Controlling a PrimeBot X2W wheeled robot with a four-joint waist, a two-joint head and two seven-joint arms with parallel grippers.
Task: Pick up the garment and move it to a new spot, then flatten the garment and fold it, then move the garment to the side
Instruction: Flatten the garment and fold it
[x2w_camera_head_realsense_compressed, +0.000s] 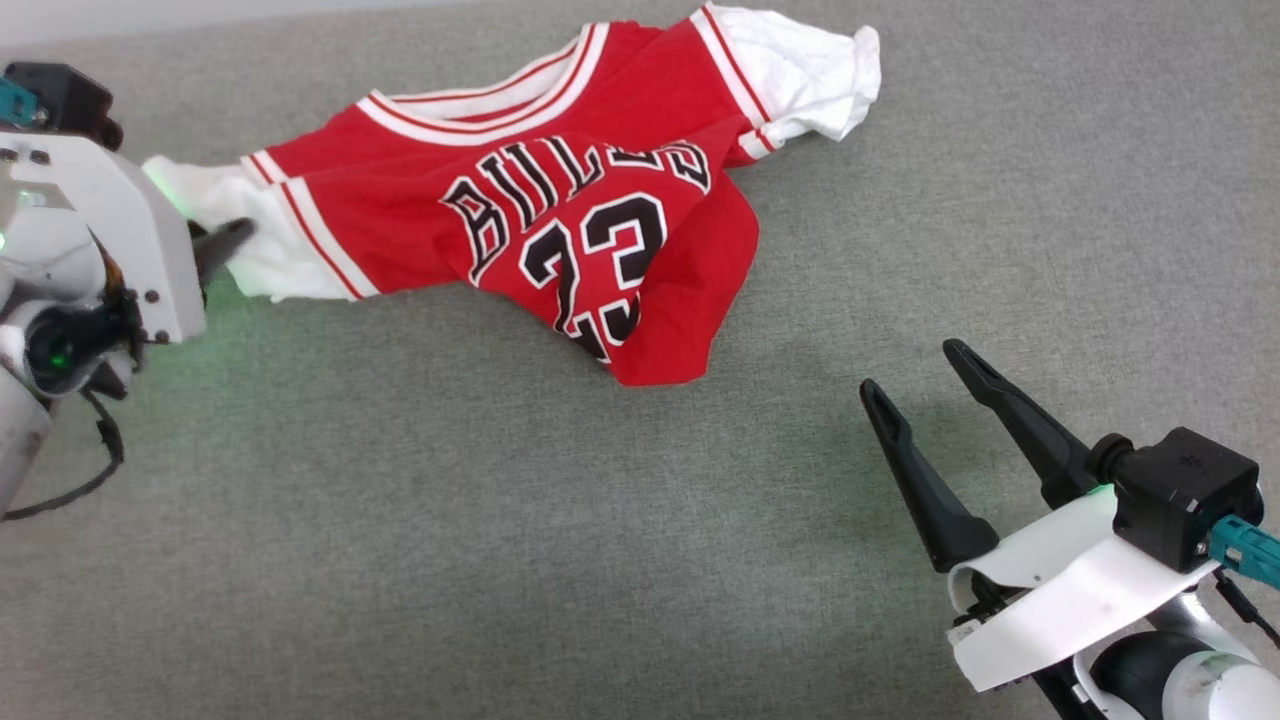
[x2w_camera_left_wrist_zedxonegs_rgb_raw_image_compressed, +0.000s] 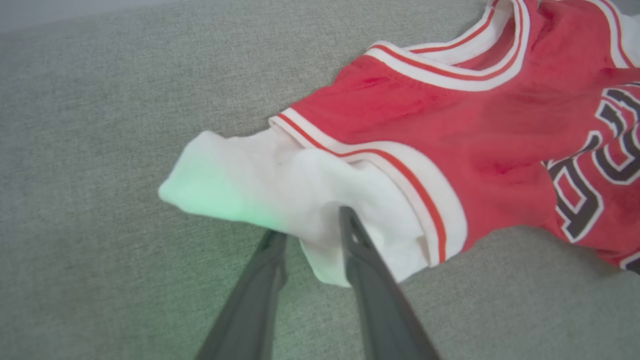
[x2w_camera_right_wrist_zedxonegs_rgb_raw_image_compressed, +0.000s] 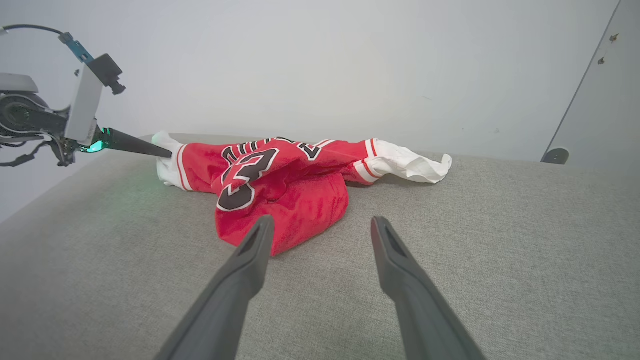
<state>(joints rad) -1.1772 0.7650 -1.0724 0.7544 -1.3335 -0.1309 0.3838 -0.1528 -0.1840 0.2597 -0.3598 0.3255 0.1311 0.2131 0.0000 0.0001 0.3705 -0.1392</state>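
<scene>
The garment (x2w_camera_head_realsense_compressed: 560, 210), a red jersey with white sleeves, striped trim and black numerals, lies crumpled on the grey fabric surface at the upper middle. My left gripper (x2w_camera_head_realsense_compressed: 228, 240) is at its left white sleeve. In the left wrist view the garment (x2w_camera_left_wrist_zedxonegs_rgb_raw_image_compressed: 450, 125) spreads to the right, and the left gripper (x2w_camera_left_wrist_zedxonegs_rgb_raw_image_compressed: 310, 222) has its two fingers apart, with the sleeve's edge lying between their tips. My right gripper (x2w_camera_head_realsense_compressed: 910, 367) stands open at the lower right, apart from the shirt and holding nothing. The right wrist view shows the right gripper (x2w_camera_right_wrist_zedxonegs_rgb_raw_image_compressed: 321, 220) well away from the garment's (x2w_camera_right_wrist_zedxonegs_rgb_raw_image_compressed: 280, 185) bunched red hem.
The grey fabric surface (x2w_camera_head_realsense_compressed: 500, 520) stretches wide below and to the right of the shirt. A pale wall (x2w_camera_right_wrist_zedxonegs_rgb_raw_image_compressed: 320, 65) rises behind its far edge. At the far right stands a grey panel (x2w_camera_right_wrist_zedxonegs_rgb_raw_image_compressed: 605, 100).
</scene>
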